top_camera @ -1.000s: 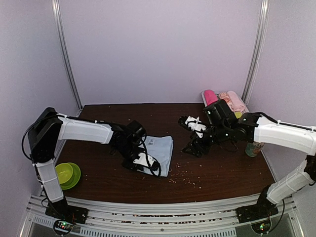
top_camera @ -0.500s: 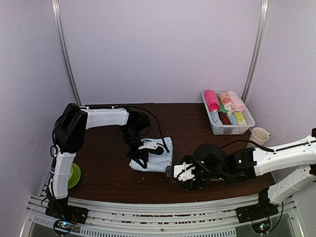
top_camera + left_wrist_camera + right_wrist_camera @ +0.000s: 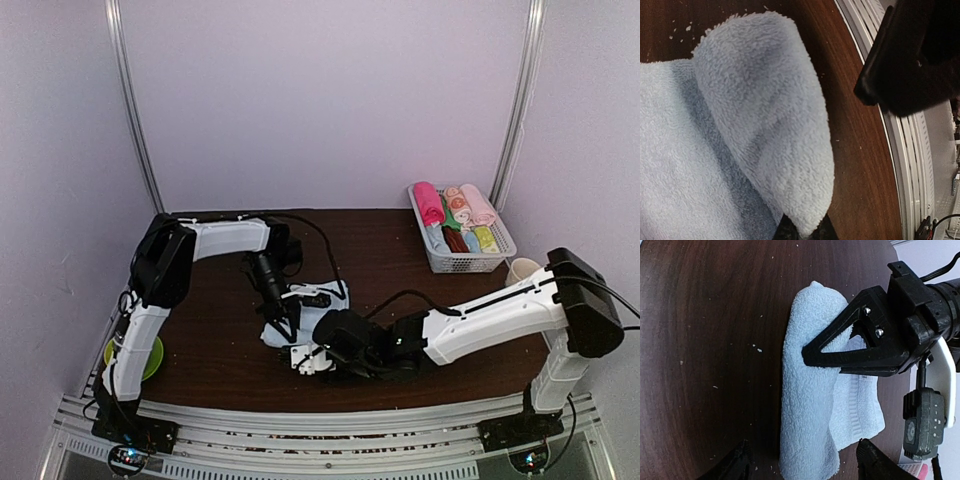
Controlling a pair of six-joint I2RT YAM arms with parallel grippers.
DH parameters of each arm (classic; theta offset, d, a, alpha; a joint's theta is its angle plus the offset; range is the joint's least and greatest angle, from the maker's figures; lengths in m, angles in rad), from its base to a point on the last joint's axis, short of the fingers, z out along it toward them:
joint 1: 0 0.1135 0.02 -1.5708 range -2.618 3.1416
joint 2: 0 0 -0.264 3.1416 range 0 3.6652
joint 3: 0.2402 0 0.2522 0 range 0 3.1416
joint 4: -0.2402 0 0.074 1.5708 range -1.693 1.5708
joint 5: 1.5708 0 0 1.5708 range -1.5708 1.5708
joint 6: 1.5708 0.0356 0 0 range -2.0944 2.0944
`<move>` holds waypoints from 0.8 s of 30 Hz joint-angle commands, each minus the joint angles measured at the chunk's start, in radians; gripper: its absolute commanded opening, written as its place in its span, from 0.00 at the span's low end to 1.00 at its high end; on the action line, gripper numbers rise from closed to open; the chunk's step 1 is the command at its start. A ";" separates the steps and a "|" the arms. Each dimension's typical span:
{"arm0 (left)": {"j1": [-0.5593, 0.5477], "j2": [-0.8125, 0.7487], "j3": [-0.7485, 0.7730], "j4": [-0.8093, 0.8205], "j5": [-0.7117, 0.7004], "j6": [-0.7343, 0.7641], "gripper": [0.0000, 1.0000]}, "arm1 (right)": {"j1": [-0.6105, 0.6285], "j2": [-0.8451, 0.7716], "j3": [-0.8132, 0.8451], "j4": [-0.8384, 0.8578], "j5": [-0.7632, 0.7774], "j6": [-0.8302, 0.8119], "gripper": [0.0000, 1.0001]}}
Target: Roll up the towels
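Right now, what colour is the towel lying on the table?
Pale light blue. The towel shows best in the left wrist view.

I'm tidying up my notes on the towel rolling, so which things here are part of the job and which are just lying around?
In the job:
pale light blue terry towel, pinched by the left gripper
open right gripper over it

Lying about:
bright magenta-pink rolled towel
white plastic mesh basket of small coloured cloth rolls
beige cup
green bowl
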 commanded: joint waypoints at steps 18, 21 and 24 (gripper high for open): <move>0.009 0.054 0.049 -0.088 0.074 0.039 0.00 | -0.121 0.182 0.199 -0.213 -0.185 0.102 0.42; 0.009 0.052 0.049 -0.088 0.073 0.038 0.00 | -0.128 0.209 0.233 -0.254 -0.210 0.115 0.34; 0.009 0.051 0.047 -0.085 0.069 0.036 0.00 | -0.141 0.230 0.262 -0.287 -0.230 0.132 0.28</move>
